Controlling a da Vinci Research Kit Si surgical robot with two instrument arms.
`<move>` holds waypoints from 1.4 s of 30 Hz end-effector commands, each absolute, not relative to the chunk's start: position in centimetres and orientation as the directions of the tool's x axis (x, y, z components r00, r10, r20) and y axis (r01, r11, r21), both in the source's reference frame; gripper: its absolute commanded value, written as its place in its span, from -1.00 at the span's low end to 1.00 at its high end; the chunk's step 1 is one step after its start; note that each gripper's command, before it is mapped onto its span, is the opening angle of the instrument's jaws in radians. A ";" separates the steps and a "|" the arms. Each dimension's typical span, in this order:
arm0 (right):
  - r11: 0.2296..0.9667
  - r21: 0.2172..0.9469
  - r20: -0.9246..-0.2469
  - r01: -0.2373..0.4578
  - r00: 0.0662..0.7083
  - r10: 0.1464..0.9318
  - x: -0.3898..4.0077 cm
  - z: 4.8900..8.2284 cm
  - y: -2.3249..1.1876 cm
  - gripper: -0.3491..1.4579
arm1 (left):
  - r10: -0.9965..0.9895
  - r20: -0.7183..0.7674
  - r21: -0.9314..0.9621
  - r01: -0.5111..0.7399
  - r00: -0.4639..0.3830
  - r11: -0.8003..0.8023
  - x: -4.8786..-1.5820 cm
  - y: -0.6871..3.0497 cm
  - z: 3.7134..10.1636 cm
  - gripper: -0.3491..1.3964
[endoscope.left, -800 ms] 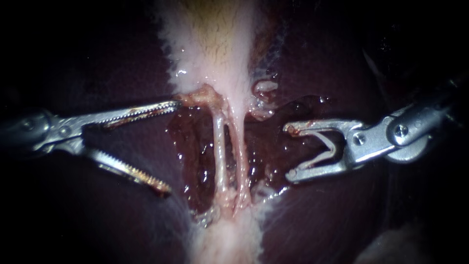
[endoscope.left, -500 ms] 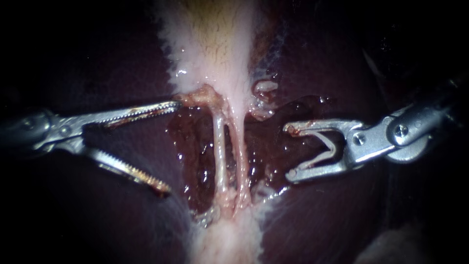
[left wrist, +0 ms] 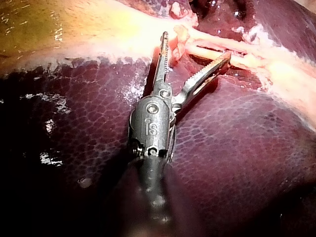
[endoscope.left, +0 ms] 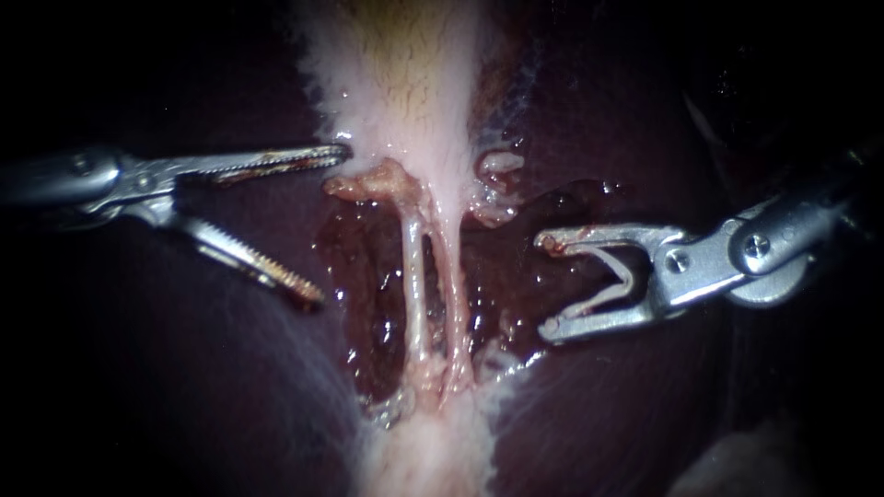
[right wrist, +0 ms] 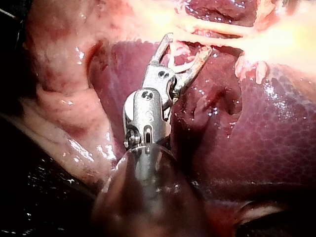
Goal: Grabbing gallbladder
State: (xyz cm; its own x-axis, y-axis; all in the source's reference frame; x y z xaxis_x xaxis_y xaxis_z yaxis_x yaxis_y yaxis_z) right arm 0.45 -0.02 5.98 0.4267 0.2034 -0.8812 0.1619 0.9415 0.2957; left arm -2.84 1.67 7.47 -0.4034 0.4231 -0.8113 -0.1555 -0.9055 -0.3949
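Dark maroon liver [left wrist: 237,148] all round — long steel left instrument [endoscope.left: 330,225], serrated jaws apart, beside pale whitish gallbladder [endoscope.left: 405,101] — closing low could nip thin pale tubes [endoscope.left: 416,276].

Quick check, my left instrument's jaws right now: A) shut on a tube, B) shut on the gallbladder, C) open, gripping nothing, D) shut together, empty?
C: the left instrument shows a wide gap between its jaws, the upper one near the edge of the gallbladder, nothing held between them.

Dark purple liver [left wrist: 222,148], two pale tubes [endoscope.left: 416,285] side by side, crossing a wet red hollow [endoscope.left: 368,294]
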 end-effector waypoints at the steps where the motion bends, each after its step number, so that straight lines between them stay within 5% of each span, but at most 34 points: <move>1: 0.941 0.296 -0.881 0.162 0.427 0.204 0.45 5.99 -0.03 -0.06 | 0.425 -0.808 -0.396 -0.159 -0.407 -0.905 -2.86 1.68 7.50 0.73; 19: 0.940 0.301 -0.879 0.158 0.428 0.209 0.47 5.99 -0.03 -0.06 | 0.453 -0.769 -0.413 -0.191 -0.451 -0.890 -2.70 1.76 7.65 -0.04; 32: 0.940 0.301 -0.879 0.159 0.428 0.209 0.47 6.00 -0.03 -0.06 | 0.500 -0.743 -0.442 -0.233 -0.446 -0.866 -2.63 1.75 7.39 -0.88; 42: 0.941 0.300 -0.880 0.158 0.425 0.210 0.46 6.00 -0.03 -0.06 | 0.565 -0.687 -0.490 -0.282 -0.457 -0.825 -2.58 1.69 7.09 -1.00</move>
